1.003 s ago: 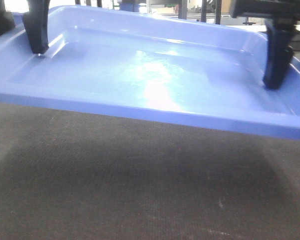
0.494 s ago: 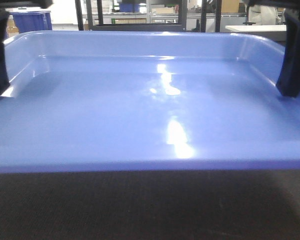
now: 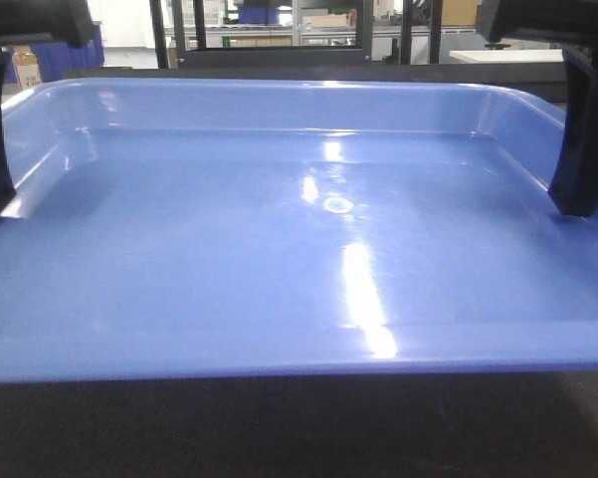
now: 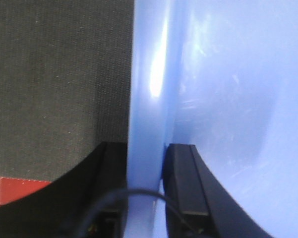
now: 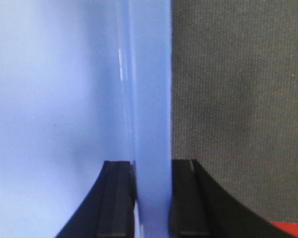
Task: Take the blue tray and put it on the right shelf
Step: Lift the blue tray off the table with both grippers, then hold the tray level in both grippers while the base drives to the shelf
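Only at the wrists: left gripper (image 4: 146, 166) and right gripper (image 5: 151, 171) clamped tight on opposite rims of the blue tray (image 3: 279, 249). Frontally, glossy periwinkle, glare-streaked, over dark tabletop (image 3: 279, 433).

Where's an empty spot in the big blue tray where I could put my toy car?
The blue tray is bare all over its floor, from near rim to far wall. It's crowded only at the two side rims, where the left gripper and right gripper clamp their jaws.
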